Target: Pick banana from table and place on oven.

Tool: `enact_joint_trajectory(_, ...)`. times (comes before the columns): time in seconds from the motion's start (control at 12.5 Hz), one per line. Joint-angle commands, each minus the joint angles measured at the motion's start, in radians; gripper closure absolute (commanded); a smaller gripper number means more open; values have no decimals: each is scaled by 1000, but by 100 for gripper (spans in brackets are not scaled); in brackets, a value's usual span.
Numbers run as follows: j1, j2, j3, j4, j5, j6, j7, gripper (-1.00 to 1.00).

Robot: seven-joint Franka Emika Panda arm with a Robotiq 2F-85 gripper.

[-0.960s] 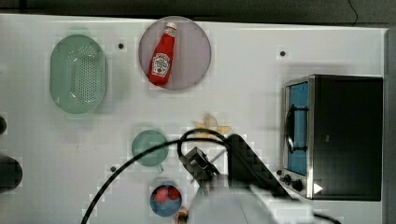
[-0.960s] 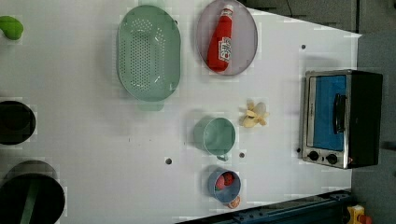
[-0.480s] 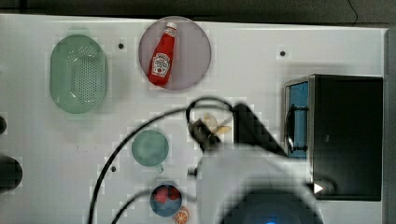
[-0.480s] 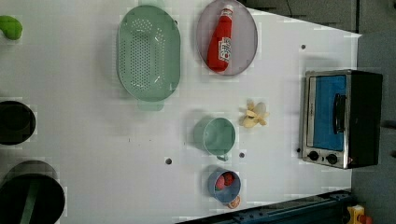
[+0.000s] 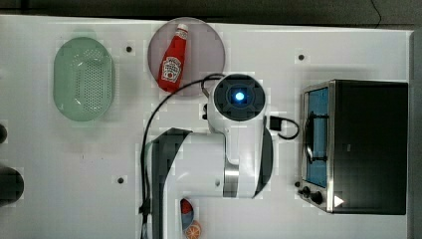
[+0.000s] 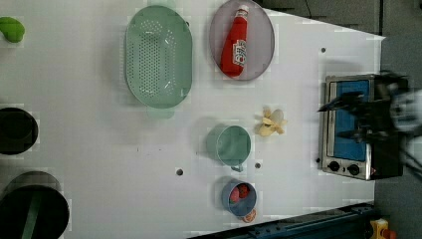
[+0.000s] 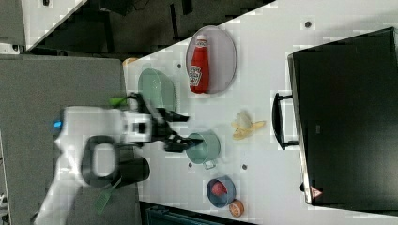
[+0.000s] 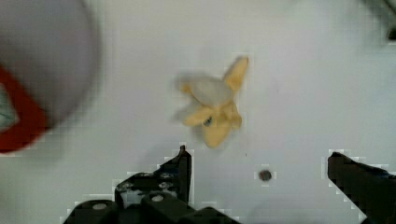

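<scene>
Below the wide-open black gripper point(image 8: 257, 163), empty, a peeled yellow banana point(image 8: 212, 109) lies on the white holed table point(image 8: 303, 70), well apart from the black-topped silver toaster oven point(image 6: 356, 127).

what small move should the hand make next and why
Probably shift the hand over the banana and lower it. In the wrist view the fingers stand wide open with nothing between them, and the peeled banana lies on the bare table just beyond the fingertips, not between them. It lies loose, between the green cup and the oven.
</scene>
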Motion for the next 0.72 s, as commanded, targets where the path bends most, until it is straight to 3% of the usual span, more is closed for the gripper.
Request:
enact_joint_trajectory(0.08,3,23,-7,-41,3,115,31,-100)
enact_joint_trajectory(0.4,3,119,-8,-141,4,364,31,-100)
enact_joint_trajectory(0.72,2,179,-9,-228,4,506,31,-100)
